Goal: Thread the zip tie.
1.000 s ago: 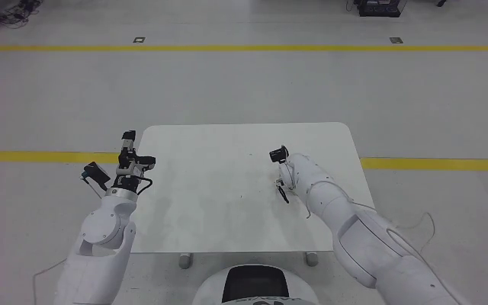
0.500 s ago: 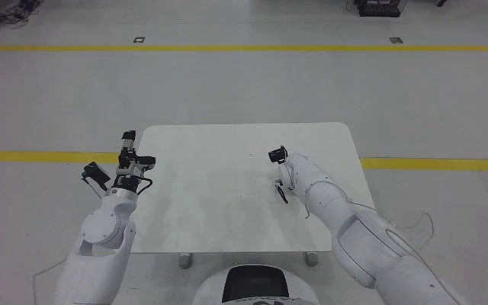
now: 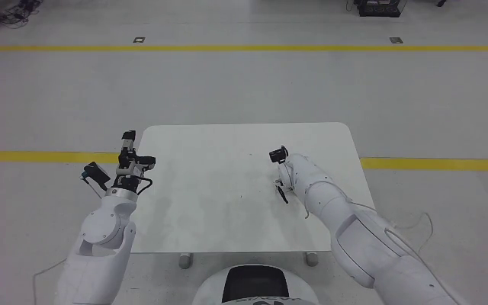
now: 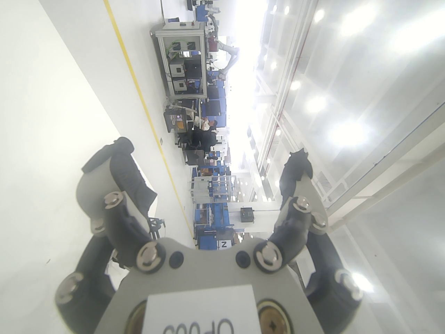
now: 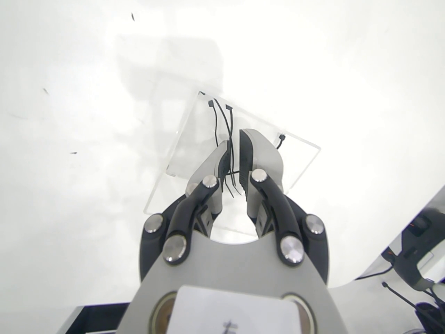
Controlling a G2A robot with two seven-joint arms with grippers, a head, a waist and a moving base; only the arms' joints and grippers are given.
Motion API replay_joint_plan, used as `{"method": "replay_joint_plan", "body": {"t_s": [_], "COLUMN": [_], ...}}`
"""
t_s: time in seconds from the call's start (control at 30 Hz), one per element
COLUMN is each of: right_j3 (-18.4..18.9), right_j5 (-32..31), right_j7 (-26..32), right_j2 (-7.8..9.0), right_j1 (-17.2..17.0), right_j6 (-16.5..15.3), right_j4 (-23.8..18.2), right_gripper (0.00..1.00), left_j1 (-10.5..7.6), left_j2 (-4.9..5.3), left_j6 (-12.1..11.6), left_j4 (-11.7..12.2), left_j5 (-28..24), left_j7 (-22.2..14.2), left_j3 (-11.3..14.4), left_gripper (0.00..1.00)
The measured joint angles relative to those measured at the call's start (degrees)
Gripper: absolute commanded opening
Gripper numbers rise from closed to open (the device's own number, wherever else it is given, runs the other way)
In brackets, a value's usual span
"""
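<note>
My right pincer (image 5: 235,138) hangs tips-down over a clear tray (image 5: 295,154) on the bench (image 5: 69,71), nearly closed, with a slim gap between the pads. The black zip ties (image 5: 216,123) lie in the tray right under it. At least two strands run through that gap, crossing each other, and their heads lie just beyond my tips. Another tie's head (image 5: 281,137) shows just outside one finger (image 5: 259,147). I judge I am not yet clamped on anything.

My left pincer (image 4: 208,151) is spread wide and holds nothing. It points level along the bench's left edge, well apart from the ties.

The likeliest slip is closing on both crossed strands at once and lifting a tangle, which I could not thread. The ties are thin and lie flat, so the pads may also close above them and come up with nothing. If I press lower, I may catch the light tray and drag or tip it, scattering the rest. A grip at mid-length would leave both ends drooping, which makes it hard for my far-off left pincer to find the tail.
</note>
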Motion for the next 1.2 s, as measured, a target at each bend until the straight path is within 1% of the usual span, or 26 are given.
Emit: {"method": "replay_joint_plan", "body": {"t_s": [0.17, 0.37, 0.97, 1.2], "right_j3": [0.26, 0.7, 1.5, 1.87], "right_j5": [-0.11, -0.1, -1.25, -1.48], "right_j7": [-0.22, -0.62, -0.13, 0.04], "right_j2": [-0.05, 0.0, 0.21, 0.24], "right_j1": [0.03, 0.04, -0.35, -0.42], "right_j6": [-0.04, -0.48, 0.0, 0.19], "right_j4": [0.07, 0.15, -0.64, -0.79], "right_gripper": [0.12, 0.11, 0.13, 0.11], "left_j1": [0.0, 0.0, 0.0, 0.0], "left_j2": [0.0, 0.0, 0.0, 0.0], "left_j6": [0.0, 0.0, 0.0, 0.0], "left_j4": [0.0, 0.0, 0.0, 0.0], "left_j5": [0.0, 0.0, 0.0, 0.0], "left_j7": [0.0, 0.0, 0.0, 0.0], "left_j3": [0.0, 0.0, 0.0, 0.0], "left_gripper": [1.0, 1.0, 1.0, 1.0]}}
